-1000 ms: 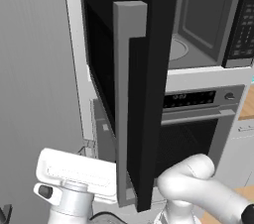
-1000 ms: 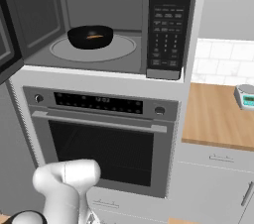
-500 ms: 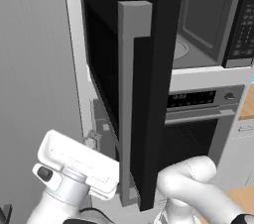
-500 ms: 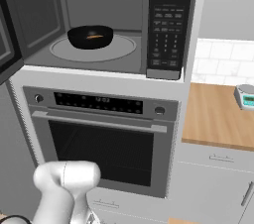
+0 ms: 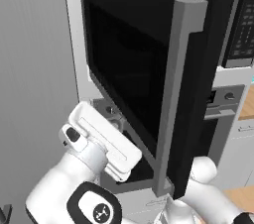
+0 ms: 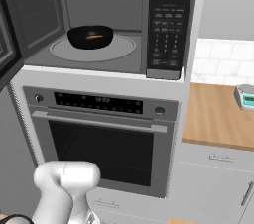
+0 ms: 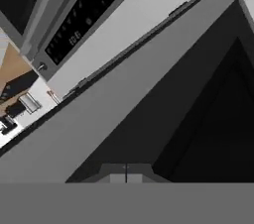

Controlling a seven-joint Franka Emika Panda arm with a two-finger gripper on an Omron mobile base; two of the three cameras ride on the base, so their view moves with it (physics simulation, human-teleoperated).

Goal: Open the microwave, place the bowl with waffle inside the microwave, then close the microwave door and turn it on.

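Observation:
The microwave (image 6: pixel 104 25) stands open, its black keypad strip (image 6: pixel 166 25) on the right. Inside, a black bowl with the waffle (image 6: pixel 90 36) sits on the round turntable (image 6: pixel 116 49). The microwave door (image 5: pixel 134 69) hangs partly swung out, with its grey vertical handle (image 5: pixel 181 94) facing the left base camera. My white hand (image 5: pixel 101 141) is low at the door's outer face, left of the handle. In the hand view my gripper (image 7: pixel 125 174) is shut on nothing, its tips close to the dark door panel (image 7: pixel 198 119); contact is not clear.
The oven (image 6: pixel 101 143) with its horizontal handle and control panel (image 7: pixel 82 20) lies below the microwave. A wooden counter (image 6: pixel 218 114) with a small white device (image 6: pixel 245 96) is on the right. A grey wall panel (image 5: pixel 34 69) stands left of the door.
My hand has risen beside the door's lower outer face. The door has swung toward the microwave opening. The bowl has stayed on the turntable.

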